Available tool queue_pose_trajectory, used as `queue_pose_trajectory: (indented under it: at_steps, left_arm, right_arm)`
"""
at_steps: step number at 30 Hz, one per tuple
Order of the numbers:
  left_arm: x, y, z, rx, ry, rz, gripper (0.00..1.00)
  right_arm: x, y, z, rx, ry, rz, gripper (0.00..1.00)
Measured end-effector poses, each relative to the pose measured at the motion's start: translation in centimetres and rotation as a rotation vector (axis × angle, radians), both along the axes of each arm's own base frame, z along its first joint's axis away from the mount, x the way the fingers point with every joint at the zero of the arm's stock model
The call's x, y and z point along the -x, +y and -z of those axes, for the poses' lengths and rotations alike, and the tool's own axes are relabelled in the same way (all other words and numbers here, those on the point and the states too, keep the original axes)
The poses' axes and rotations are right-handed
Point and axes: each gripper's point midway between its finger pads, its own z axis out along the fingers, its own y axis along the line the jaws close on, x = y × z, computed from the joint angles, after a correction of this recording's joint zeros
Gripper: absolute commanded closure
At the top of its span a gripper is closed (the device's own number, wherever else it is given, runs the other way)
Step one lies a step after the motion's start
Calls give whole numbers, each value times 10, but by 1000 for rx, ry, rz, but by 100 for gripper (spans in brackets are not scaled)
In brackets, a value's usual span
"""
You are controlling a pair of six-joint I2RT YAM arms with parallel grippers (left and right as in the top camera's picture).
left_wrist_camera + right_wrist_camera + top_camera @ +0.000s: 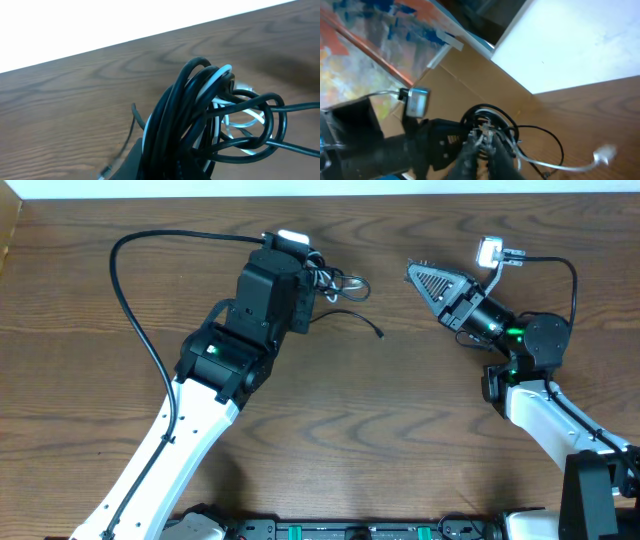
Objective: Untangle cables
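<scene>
The cables (338, 283) form a tangled bundle of black cords with one white cord, at the far middle of the table. My left gripper (314, 282) is shut on this bundle, and the loops (210, 120) fill the left wrist view and hide its fingers. One black cord end (380, 334) hangs above the wood. My right gripper (412, 271) points left at the bundle from a short way off. Its fingers (502, 152) stand a narrow gap apart in a blurred view, nothing clearly between them. A white cord (555, 164) runs right to a white plug (605, 154).
The left arm's thick black cable (130, 300) arcs over the left side of the table. A small camera (489, 251) sits on the right arm near the far edge. Cardboard and a coloured sheet (380, 60) lie beyond the table.
</scene>
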Motion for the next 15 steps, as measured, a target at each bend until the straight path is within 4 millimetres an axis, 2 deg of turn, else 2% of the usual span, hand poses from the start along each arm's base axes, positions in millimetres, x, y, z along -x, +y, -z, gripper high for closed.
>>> queue_pose_trajectory:
  at_steps: [3,5,11,15]
  left_arm:
    - [4,-13,1,37,18,70,92]
    - [9,-24,2,46,30,144,92]
    - [27,-54,4,13,32,422,92]
    - [36,-63,6,-37,16,552,92]
  right_arm:
    - [-1,2,8,23,21,-9,57]
    - [2,4,10,51,-6,-23,47]
    - [17,13,17,184,-186,-77,47]
    - [23,17,24,262,-298,-100,48]
